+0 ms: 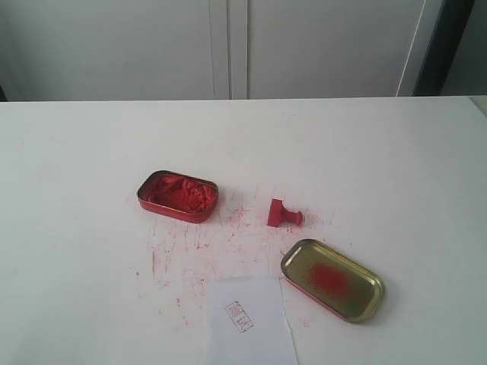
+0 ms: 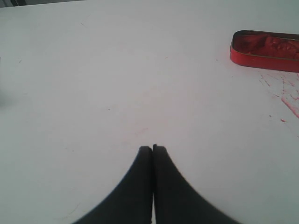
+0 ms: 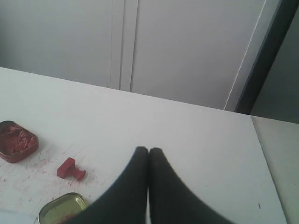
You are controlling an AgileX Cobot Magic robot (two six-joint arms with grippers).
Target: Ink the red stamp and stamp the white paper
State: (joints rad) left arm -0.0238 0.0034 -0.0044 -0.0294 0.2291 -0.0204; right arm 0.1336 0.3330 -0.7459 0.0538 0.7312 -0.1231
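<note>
We see the red stamp (image 1: 283,214), a glossy plastic block with a rounded knob, lying on its side on the speckled tabletop (image 1: 91,251), between the oblong ink tin (image 1: 178,195) and the smeared gold lid (image 1: 332,279). The white paper (image 1: 251,323), flat and bearing a print, lies near. The left gripper (image 2: 153,148) and right gripper (image 3: 148,150) press their smooth black jaws together, empty.

Stamp (image 1: 284,214) btwn ink tin (image 1: 178,196) (left) & lid (image 1: 332,279) (right-front); paper (image 1: 251,323) front-centre, just left of lid.

An office or lab-type room is indicated — a plain white table (image 1: 76,152) is backed by pale grey flat-panel doors (image 1: 114,46), and a dark upright frame (image 1: 449,46) is seen at one side.
</note>
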